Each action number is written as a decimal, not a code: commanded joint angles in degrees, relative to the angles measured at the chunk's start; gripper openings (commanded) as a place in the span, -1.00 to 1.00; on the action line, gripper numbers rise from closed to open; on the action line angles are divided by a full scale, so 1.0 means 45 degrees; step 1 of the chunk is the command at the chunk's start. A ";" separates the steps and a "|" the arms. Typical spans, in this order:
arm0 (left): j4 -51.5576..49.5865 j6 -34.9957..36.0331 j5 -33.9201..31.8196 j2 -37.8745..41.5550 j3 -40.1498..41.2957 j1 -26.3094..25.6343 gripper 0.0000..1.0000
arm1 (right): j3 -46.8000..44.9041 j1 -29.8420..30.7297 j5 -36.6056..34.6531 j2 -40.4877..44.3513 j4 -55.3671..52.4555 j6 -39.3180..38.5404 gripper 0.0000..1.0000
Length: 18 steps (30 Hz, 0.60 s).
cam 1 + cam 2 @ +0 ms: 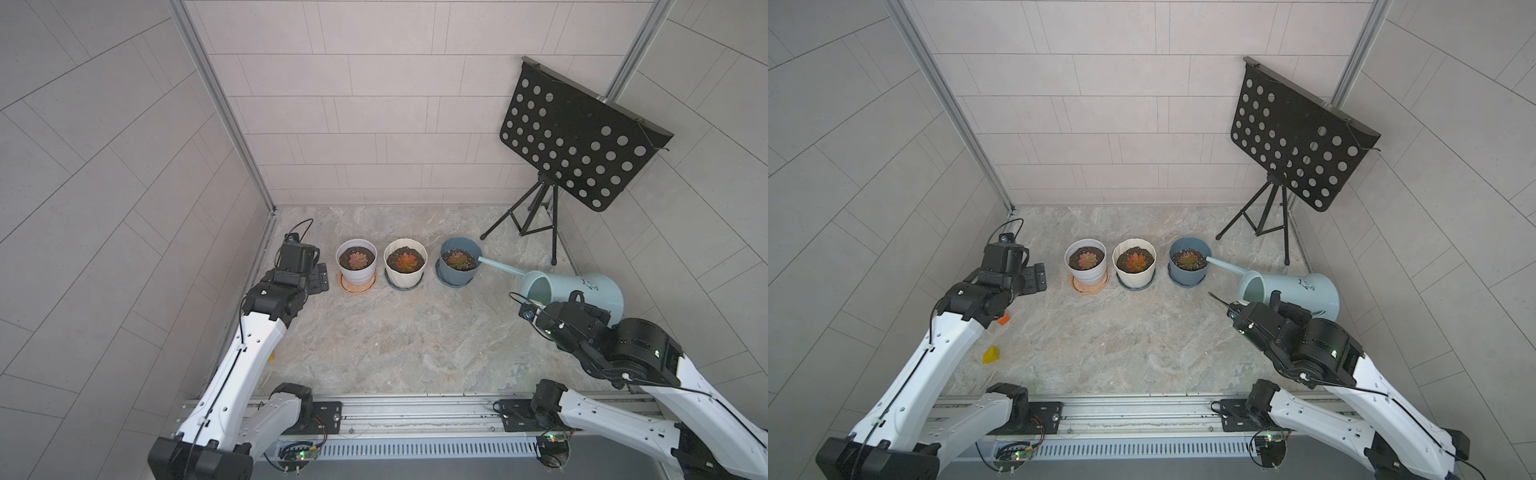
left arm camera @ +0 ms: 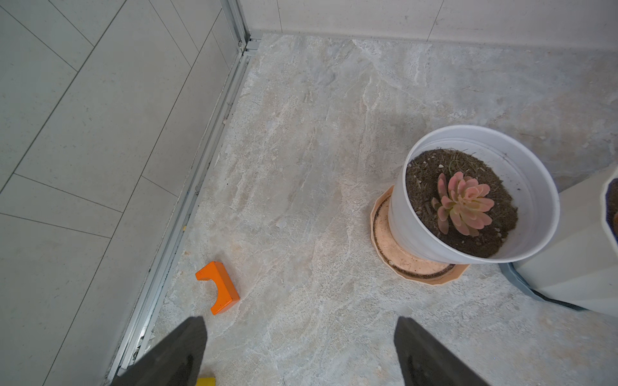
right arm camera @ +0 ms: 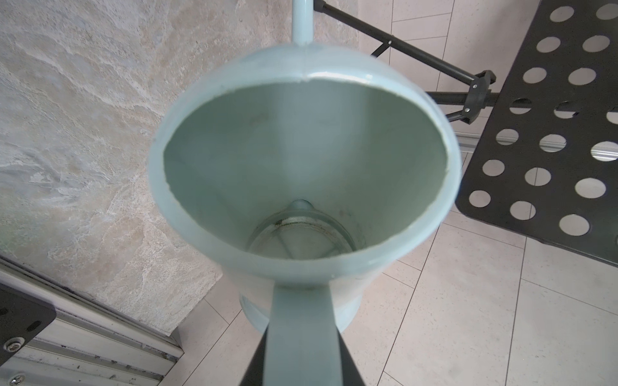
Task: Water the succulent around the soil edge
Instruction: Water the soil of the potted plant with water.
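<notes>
The marbled tabletop (image 1: 395, 340) filled the space between tiled walls. At its far right corner stood a black perforated music stand (image 1: 573, 137) on a tripod.

The right arm reached in from the near right. Its right gripper (image 3: 302, 354) was clamped shut on the flat handle of the pale blue watering can (image 1: 582, 291), with a dark finger showing on each side of the handle in the right wrist view. The can was tipped well over toward the pots. Its long spout (image 1: 494, 262) reached to the right-hand rim of the blue pot (image 1: 457, 278), at the edge of the soil. Some water appeared to lie in the bottom of the can (image 3: 301, 234).

The left arm was at the far left, where the left gripper (image 2: 301, 334) hung with its jaws wide apart, holding nothing, beside the white pot (image 1: 356, 276).

Three pots stood in a row, white, then cream (image 1: 405, 276), then blue, each on a saucer. The target succulent (image 1: 458, 260), reddish-green, sat in the middle of the blue pot's soil.

An orange block (image 2: 218, 291) and a yellow block (image 1: 990, 355) lay near the left wall.
</notes>
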State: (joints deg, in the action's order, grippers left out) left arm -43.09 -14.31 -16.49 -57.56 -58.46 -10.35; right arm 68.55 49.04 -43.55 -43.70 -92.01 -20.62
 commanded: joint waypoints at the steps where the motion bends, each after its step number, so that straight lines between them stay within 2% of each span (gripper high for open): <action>1: 0.0106 0.0008 -0.0004 -0.0040 0.0127 0.0105 0.91 | 0.0024 -0.0153 -0.0712 -0.0159 -0.1481 -0.0342 -1.00; 18: 0.0035 -0.0050 -0.0052 -0.0089 0.0080 0.0180 0.91 | 0.0266 -0.0877 -0.0425 -0.0691 0.0045 -0.1711 -1.00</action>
State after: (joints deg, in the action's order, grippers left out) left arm -43.11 -14.46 -16.49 -57.84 -58.46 -9.98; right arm 68.53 45.30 -43.03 -46.85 -91.90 -27.05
